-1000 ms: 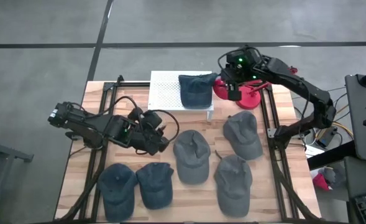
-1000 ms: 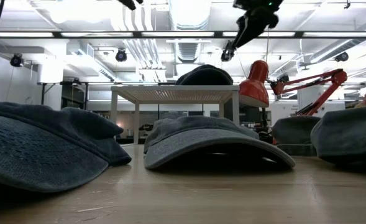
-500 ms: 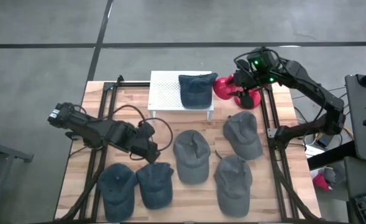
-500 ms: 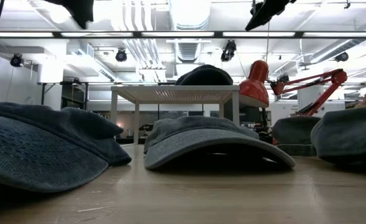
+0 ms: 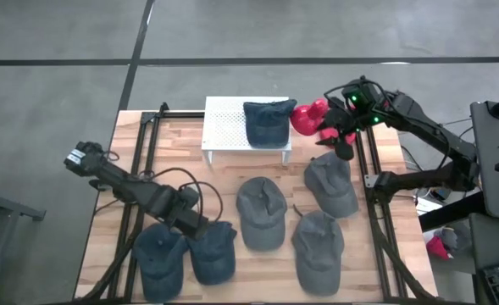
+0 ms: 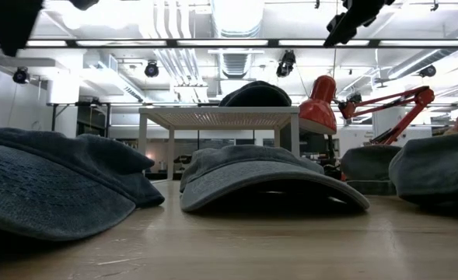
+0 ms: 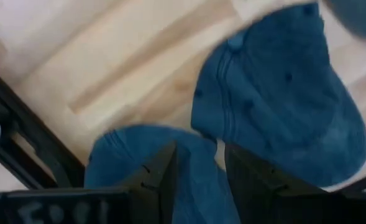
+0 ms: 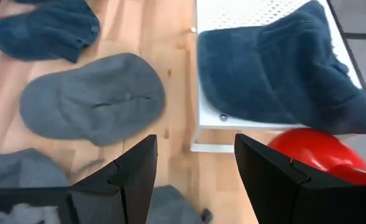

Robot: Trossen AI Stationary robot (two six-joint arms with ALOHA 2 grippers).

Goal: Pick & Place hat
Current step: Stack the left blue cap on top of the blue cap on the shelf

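The left end effector (image 5: 200, 227) hovered low over the two blue hats (image 5: 211, 252) at the worktop's (image 5: 257, 271) near left corner, its fingers (image 7: 158, 177) spread and holding nothing. The right end effector (image 5: 343, 149) hung beside the red lamp (image 5: 307, 117), fingers (image 8: 133, 171) wide apart and empty. One dark blue hat (image 5: 266, 123) lay on the white stand (image 5: 224, 127).

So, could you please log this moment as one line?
left gripper: open, over blue hats | right gripper: open, empty | one hat on white stand

Wooden table (image 5: 232, 169) carries caps (image 5: 260, 212), white rack (image 5: 225, 125), lamp (image 5: 310, 116).
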